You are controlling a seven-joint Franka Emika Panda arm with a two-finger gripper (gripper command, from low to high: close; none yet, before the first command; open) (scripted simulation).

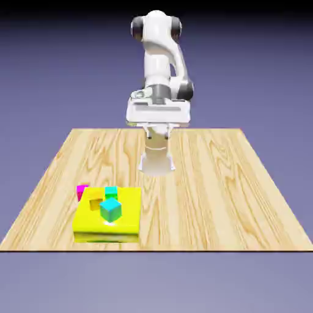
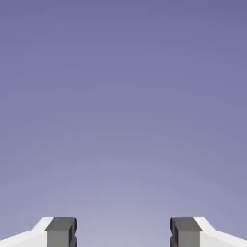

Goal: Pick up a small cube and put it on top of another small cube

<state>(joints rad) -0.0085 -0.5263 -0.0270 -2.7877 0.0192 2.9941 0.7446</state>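
My jaws (image 2: 123, 234) stood wide open, empty, only backdrop between. Teal cube (image 1: 110, 210) sat on yellow block (image 1: 107, 227), desk (image 1: 214, 183) front, exterior view's left, corner toward camera; no long axis. Orange cube (image 1: 95, 202) just beside.

Even, soft rendered light, sharp throughout, no glare; backdrop darkening toward the top.
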